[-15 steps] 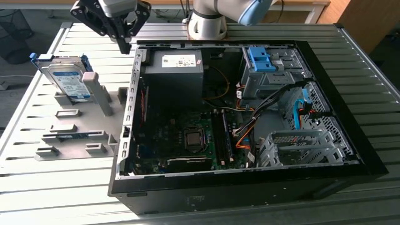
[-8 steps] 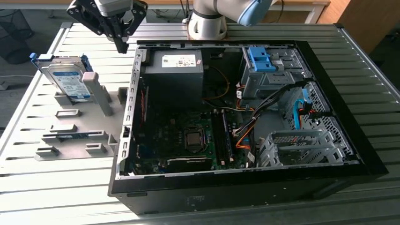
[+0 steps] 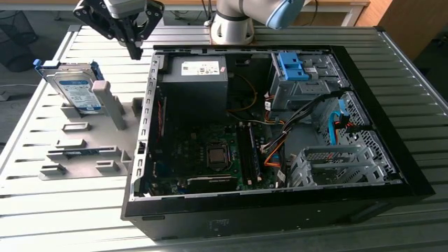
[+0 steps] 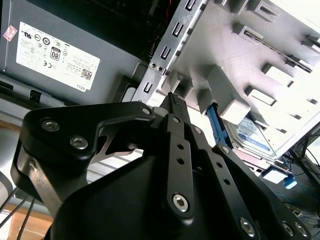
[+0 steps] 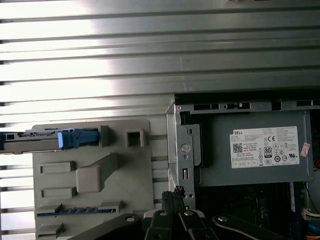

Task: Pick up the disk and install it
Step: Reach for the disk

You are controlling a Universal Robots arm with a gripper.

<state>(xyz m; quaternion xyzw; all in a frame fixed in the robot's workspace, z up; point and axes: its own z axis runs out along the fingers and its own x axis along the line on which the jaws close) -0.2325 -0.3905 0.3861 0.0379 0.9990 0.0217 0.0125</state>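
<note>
Gripper (image 3: pixel 134 51): hanging at the upper left of the exterior view, over the slatted metal table (image 3: pixel 63 210), beside the upper-left corner of the open computer case (image 3: pixel 280 215). Its fingers are lying pressed together and gripping nothing, as both wrist views are showing. Disk (image 3: pixel 75 90): standing on edge in its blue frame, slotted into the upper end of the grey holder fixture (image 3: pixel 91 152) at the left of the exterior view, lower left of the gripper and apart from it. Power supply (image 3: pixel 199 86): sitting inside the case's upper-left corner, right of the fingertips.
</note>
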